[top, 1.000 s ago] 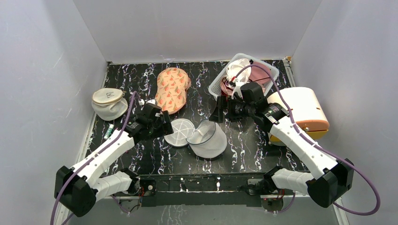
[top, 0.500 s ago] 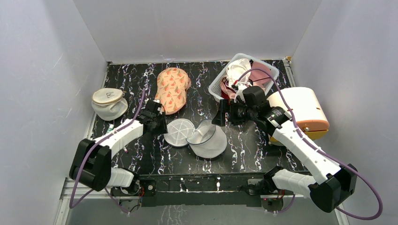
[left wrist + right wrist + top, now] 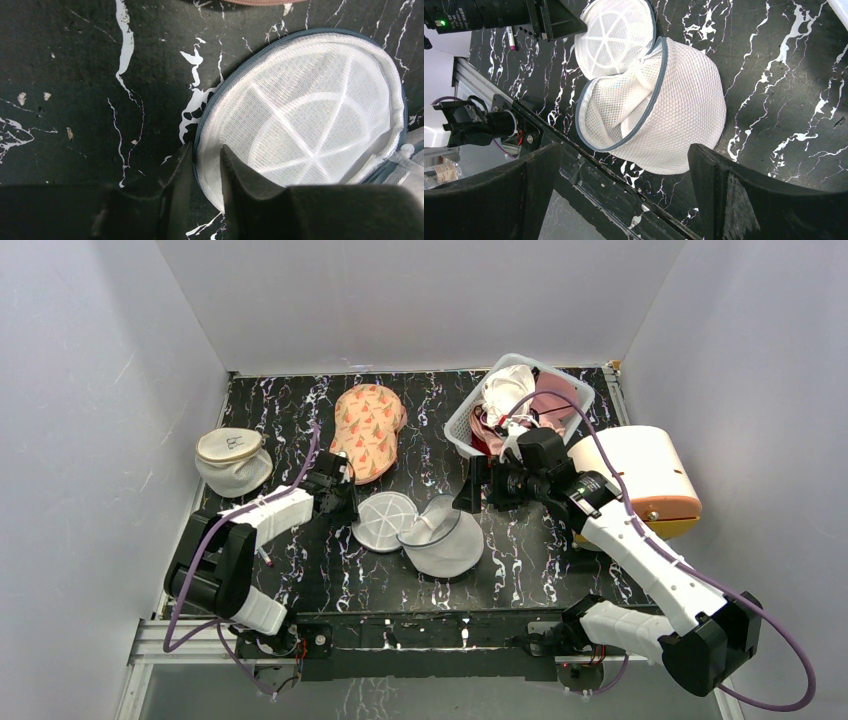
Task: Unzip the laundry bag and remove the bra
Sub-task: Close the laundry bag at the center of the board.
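Left wrist view: left hand (image 3: 205, 150) tight on laundry bag (image 3: 310, 110) rim, right hand (image 3: 621, 157) wide apart.

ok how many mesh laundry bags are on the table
2. One laundry bag lies unzipped at the middle front, its lid rim pinched by the left end effector; a cream-topped mesh pouch sits at the far left. The basket could hide more.

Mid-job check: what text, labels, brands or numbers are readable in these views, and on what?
No text can be read in any view.
Dark mark on the cream top of the mesh pouch at the left: too small to read.
No lettering shows on the laundry bag, the patterned orange pouch or the cream-and-orange container.
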### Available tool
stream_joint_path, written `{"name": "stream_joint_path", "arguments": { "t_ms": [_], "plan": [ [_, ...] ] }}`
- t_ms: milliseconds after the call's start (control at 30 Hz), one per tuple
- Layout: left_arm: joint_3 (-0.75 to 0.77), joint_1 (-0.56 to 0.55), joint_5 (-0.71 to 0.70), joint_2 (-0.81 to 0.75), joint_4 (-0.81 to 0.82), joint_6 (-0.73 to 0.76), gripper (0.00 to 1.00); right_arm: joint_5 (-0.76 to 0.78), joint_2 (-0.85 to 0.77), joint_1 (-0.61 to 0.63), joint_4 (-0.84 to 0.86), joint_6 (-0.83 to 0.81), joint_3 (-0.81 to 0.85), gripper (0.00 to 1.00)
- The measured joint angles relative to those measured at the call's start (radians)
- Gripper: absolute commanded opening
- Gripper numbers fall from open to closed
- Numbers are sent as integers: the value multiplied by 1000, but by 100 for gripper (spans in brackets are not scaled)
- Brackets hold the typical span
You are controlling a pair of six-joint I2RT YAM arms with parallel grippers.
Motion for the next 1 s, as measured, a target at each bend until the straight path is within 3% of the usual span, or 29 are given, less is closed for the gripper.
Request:
{"name": "stream_joint_path", "arguments": {
  "t_ms": [33, 100, 333, 533, 733, 1000],
  "plan": [
    [1, 0, -3, 2, 1, -1, 7, 0, 0, 0, -1, 0, -2, 98],
    [1, 0, -23, 3, -2, -7, 0, -1, 0, 0, 0, 0, -2, 98],
    [-15, -3, -83, -32, -27, -23, 0, -5, 1, 0, 0, 4, -3, 98],
    [-10, -2, -151, -234, -178, -10, 0, -13, 2, 0, 1, 6, -8, 98],
    [109, -2, -191, -417, -288, 26, 0, -38, 15, 0, 16, 10, -21, 98],
    [263, -2, -263, -470, -417, 85, 0, -90, 18, 0, 80, 50, -24, 98]
  ]
}}
